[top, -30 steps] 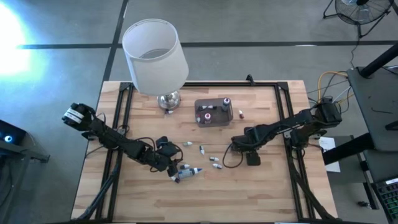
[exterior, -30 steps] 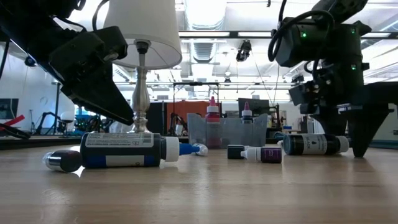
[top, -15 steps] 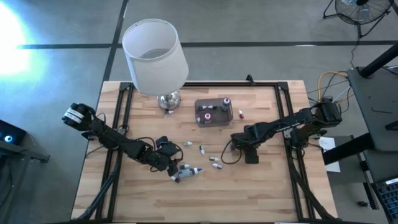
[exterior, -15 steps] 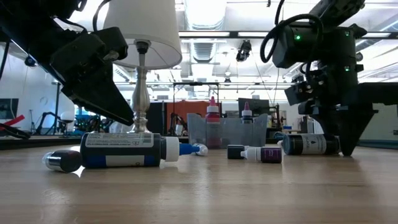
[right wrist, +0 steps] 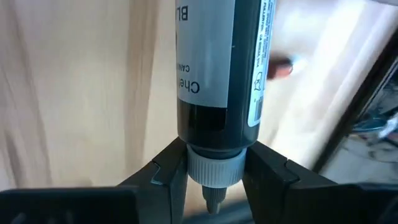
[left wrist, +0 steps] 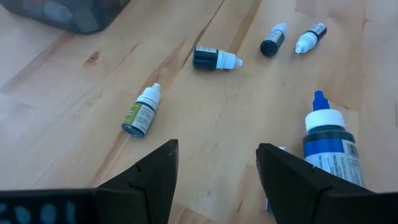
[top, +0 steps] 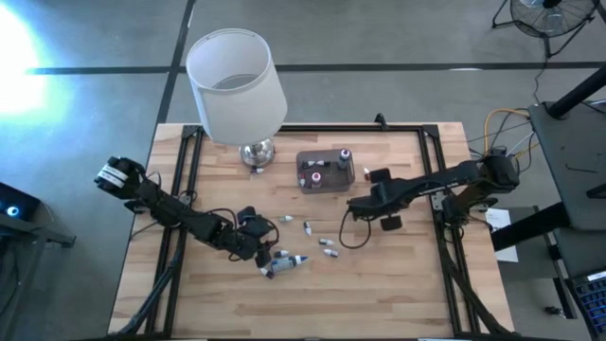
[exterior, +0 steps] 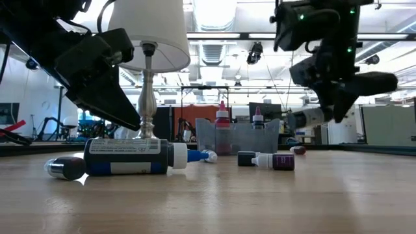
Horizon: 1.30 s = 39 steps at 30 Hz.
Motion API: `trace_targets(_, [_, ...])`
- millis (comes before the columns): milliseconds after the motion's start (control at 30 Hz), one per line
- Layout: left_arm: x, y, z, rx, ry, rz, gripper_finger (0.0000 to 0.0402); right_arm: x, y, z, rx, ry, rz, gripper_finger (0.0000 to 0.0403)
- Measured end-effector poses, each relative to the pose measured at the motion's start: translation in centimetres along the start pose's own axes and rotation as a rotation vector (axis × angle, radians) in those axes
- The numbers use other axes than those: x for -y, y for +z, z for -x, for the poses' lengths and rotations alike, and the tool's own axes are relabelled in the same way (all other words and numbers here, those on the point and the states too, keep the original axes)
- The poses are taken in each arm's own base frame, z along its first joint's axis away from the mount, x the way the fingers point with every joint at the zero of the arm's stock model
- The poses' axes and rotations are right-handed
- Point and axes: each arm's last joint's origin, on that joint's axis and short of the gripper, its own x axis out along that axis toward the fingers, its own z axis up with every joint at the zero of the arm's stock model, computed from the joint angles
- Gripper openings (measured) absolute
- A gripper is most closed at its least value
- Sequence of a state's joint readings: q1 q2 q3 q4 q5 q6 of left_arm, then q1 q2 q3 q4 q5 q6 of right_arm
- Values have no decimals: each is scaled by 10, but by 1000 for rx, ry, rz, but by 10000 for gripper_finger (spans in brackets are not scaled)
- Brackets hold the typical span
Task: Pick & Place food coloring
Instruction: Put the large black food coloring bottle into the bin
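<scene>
Between the right gripper's (right wrist: 210, 171) fingers, a dark food coloring bottle (right wrist: 221, 81) is pinched at its neck, lifted off the table.

Its nozzle points back toward the wrist; the grey box (top: 326, 171), already holding upright bottles, sits just beside. Best to carry it level over the box, clear the rim, then turn it upright before releasing. Left gripper (left wrist: 214, 177) waits partly open over the scattered bottles (left wrist: 141, 110) near the blue-capped one (left wrist: 330, 137).
</scene>
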<state>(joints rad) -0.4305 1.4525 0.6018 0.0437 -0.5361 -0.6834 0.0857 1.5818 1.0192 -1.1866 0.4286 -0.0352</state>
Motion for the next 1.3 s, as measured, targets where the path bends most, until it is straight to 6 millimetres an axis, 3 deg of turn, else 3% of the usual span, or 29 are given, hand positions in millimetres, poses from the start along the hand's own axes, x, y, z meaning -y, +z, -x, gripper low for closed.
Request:
trace_targets(233, [-1,1,-1,6,12,4,194,-8,1,-17,-468,41,297,120])
trace_targets(400, [-2,1,-1,9,17,5,194,-19,8,-39,-593,48,348,118])
trace_targets(667, [-2,1,-1,8,17,5,194,-26,17,-55,-657,27,393,124])
trace_targets(900, [-2,1,-1,8,18,3,194,-20,21,-42,-592,12,355,133])
trace_targets(1300, [-3,1,-1,2,23,-24,194,-14,31,-33,-536,-2,359,189])
